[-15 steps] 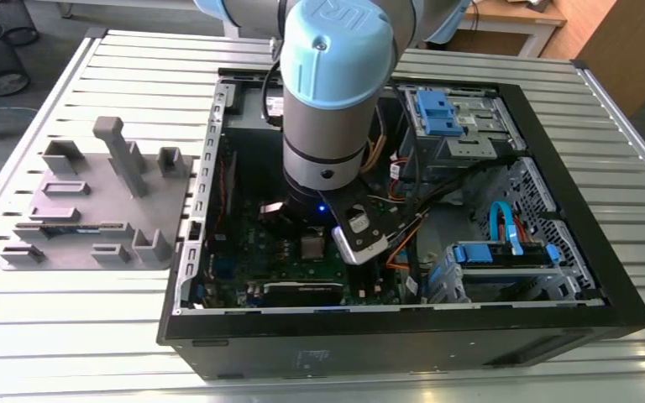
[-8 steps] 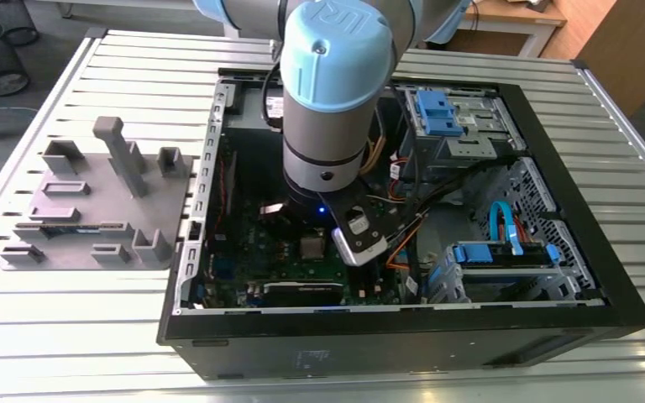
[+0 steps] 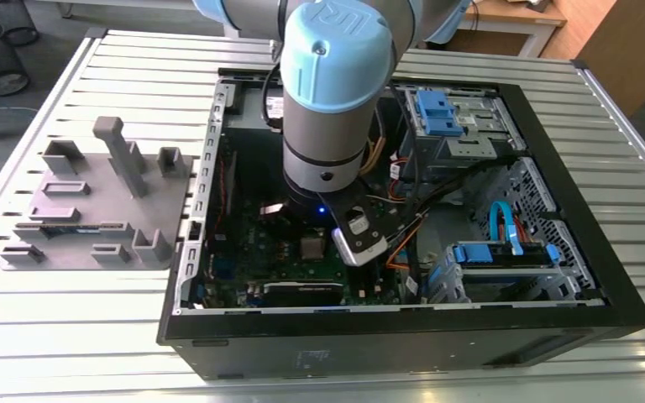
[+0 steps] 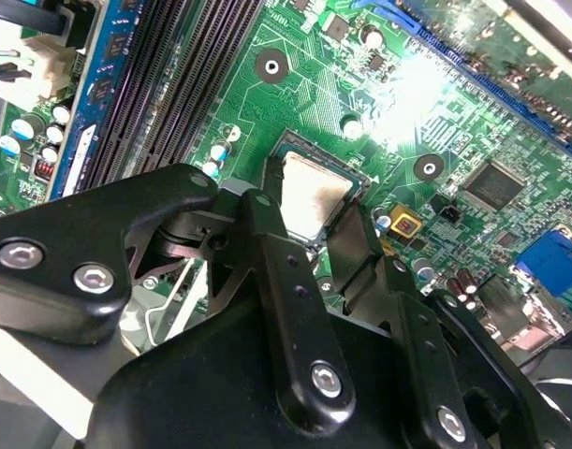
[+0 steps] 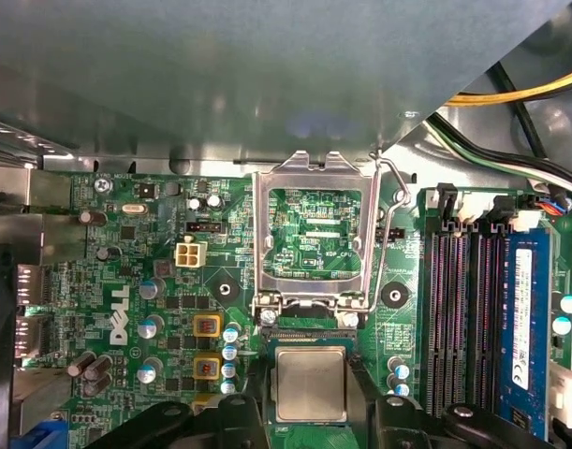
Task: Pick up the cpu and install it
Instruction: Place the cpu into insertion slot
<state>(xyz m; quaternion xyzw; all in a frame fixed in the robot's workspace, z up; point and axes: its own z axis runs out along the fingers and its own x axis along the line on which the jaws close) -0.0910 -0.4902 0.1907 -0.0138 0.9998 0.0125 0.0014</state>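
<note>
open socket frame (image 5: pixel 314 164) stands just beside chip (image 5: pixel 311 383) | memory slots (image 5: pixel 454 318) close alongside | cables (image 5: pixel 510 94) run past slots

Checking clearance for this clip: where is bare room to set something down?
Free: slatted table in front of the grey fixture, and at the exterior view's right of the case. Crowded: inside the case, around arm, cables and cpu.

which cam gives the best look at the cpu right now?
First wrist view: the cpu faces the camera almost squarely, its whole silvery top visible beside the open socket frame. Second wrist view shows it tilted, edges partly covered by the tool. In the exterior view it is too small to tell.
</note>
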